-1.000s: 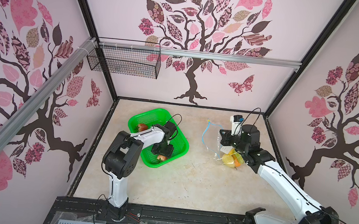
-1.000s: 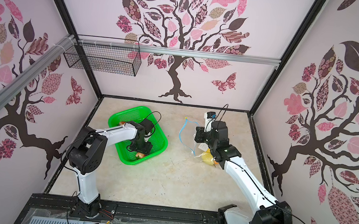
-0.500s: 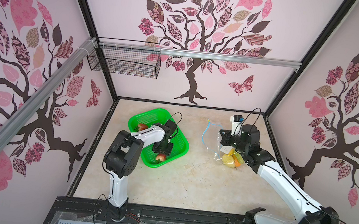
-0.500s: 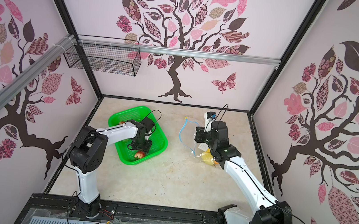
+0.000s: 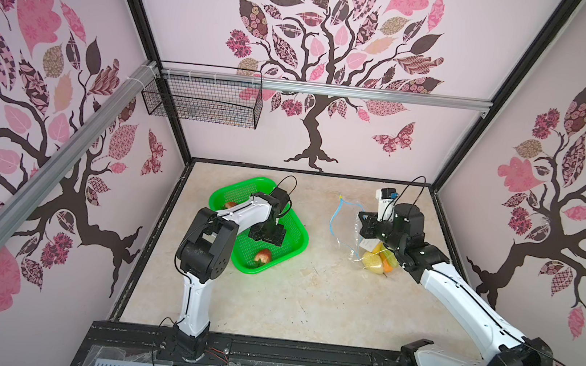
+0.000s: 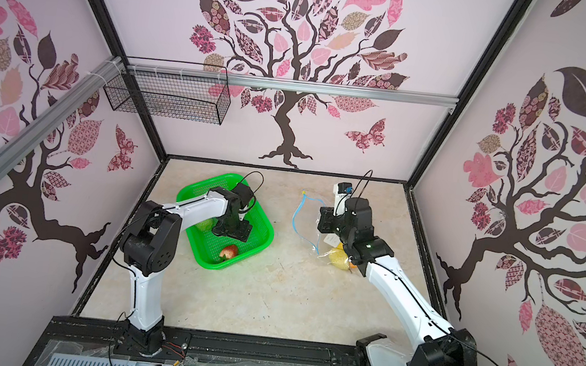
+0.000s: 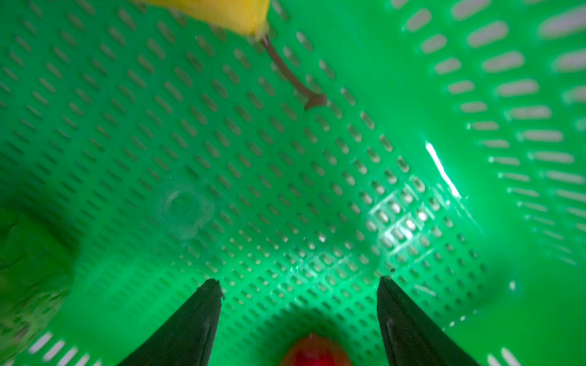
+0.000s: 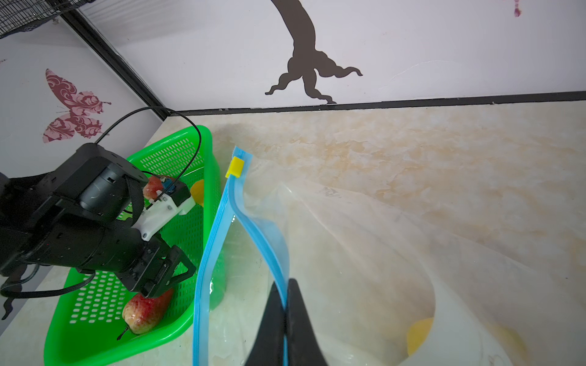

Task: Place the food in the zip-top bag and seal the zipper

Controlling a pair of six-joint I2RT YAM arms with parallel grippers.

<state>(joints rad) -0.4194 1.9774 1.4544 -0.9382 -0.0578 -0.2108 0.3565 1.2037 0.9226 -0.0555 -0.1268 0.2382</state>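
Note:
My left gripper reaches down into the green basket, open, with nothing gripped. A red fruit lies on the basket floor just clear of the fingers, touching neither; it shows in both top views. A yellow fruit with a brown stem and a green piece also lie in the basket. My right gripper is shut on the blue zipper of the zip-top bag, holding its mouth open. Yellow and orange food sits inside the bag.
The yellow slider tab sits at the zipper's far end. A second red fruit lies at the basket's back. A black wire basket hangs on the back-left rail. Walls close in the beige tabletop on three sides.
The left gripper's jaws have spread wider and moved off the red fruit, which stays on the basket floor. The right arm and the bag have not moved.

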